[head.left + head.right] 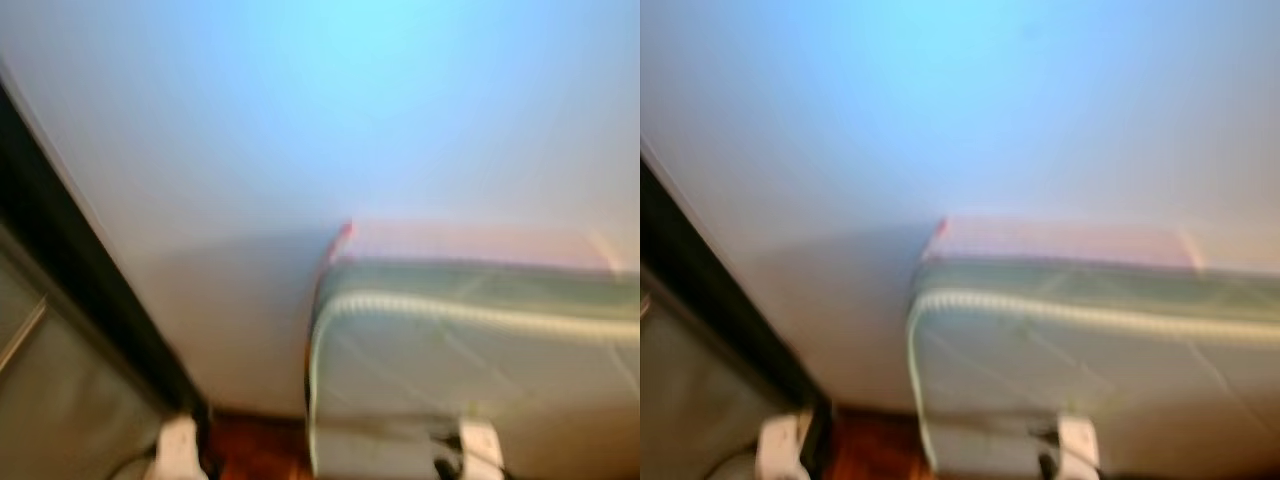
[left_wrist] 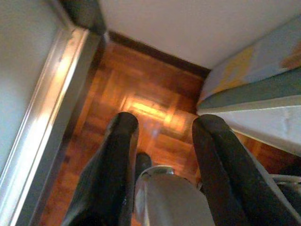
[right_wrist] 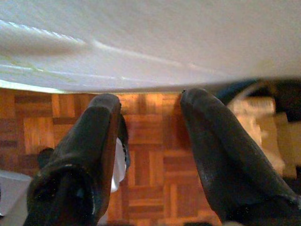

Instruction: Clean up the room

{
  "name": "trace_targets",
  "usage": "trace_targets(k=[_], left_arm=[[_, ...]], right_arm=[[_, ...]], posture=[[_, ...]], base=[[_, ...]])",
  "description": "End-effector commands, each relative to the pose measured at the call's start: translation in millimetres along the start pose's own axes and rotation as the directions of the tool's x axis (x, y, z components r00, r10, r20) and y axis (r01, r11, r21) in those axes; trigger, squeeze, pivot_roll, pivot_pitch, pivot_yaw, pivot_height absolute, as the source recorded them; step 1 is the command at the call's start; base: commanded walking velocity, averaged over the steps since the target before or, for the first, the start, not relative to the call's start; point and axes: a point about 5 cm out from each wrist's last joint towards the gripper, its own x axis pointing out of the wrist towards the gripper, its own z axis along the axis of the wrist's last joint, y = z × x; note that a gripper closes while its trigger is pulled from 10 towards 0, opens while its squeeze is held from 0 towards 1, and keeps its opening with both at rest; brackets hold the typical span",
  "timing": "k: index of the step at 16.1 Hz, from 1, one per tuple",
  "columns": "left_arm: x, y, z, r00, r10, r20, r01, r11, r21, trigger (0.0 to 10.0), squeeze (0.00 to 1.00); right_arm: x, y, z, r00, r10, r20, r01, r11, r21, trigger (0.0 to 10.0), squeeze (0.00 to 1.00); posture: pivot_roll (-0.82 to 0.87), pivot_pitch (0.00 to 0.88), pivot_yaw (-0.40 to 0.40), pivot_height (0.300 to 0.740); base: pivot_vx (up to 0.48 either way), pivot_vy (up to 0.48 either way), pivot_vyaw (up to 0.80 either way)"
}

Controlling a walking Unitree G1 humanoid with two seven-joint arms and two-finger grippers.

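The head views are blurred. The corner of an upright mattress, with a pale green quilted cover and a light piping along its edge, stands against a white wall (image 1: 350,120). My left gripper (image 2: 165,125) hangs open over the parquet floor (image 2: 141,89) beside the mattress's edge (image 2: 263,94), with nothing held. Just in front of the white side of the mattress (image 3: 150,47), my right gripper (image 3: 150,100) is also open and empty, above the same wooden floor.
A dark door or cupboard frame (image 1: 70,270) runs diagonally on the left, with a metal rail (image 2: 42,122) at floor level. A narrow strip of parquet (image 1: 255,445) lies between the frame and the mattress. Pale boxes (image 3: 263,127) sit on the floor in front of the mattress.
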Motion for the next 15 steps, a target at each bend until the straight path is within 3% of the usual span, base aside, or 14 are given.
trace_targets(k=[1, 3, 15], left_arm=[[-11.8, 33.1, -26.4, 0.986, 0.091, -0.137, -0.065, 0.981, 0.184, 10.0, 0.00], [-12.3, 33.2, -28.1, 0.986, 0.091, -0.142, -0.064, 0.980, 0.188, 10.0, 0.00], [-17.7, 46.4, -34.0, 0.981, 0.111, -0.157, -0.084, 0.982, 0.167, 10.0, 0.00]], right_arm=[[0.4, -17.8, 11.4, 0.998, 0.002, -0.067, -0.010, 0.992, -0.129, 10.0, 0.00], [0.4, -18.1, 12.1, 0.998, 0.003, -0.058, -0.011, 0.991, -0.133, 10.0, 0.00], [0.5, -16.5, 13.2, 0.999, 0.014, -0.041, -0.019, 0.992, -0.122, 10.0, 0.00]], posture=[[0.02, 0.000, -0.006, 0.740], [0.02, 0.000, -0.006, 0.740], [0.03, 0.000, -0.006, 0.740]], base=[[0.000, 0.000, -0.79], [0.000, 0.000, -0.78], [0.000, 0.000, 0.00]])
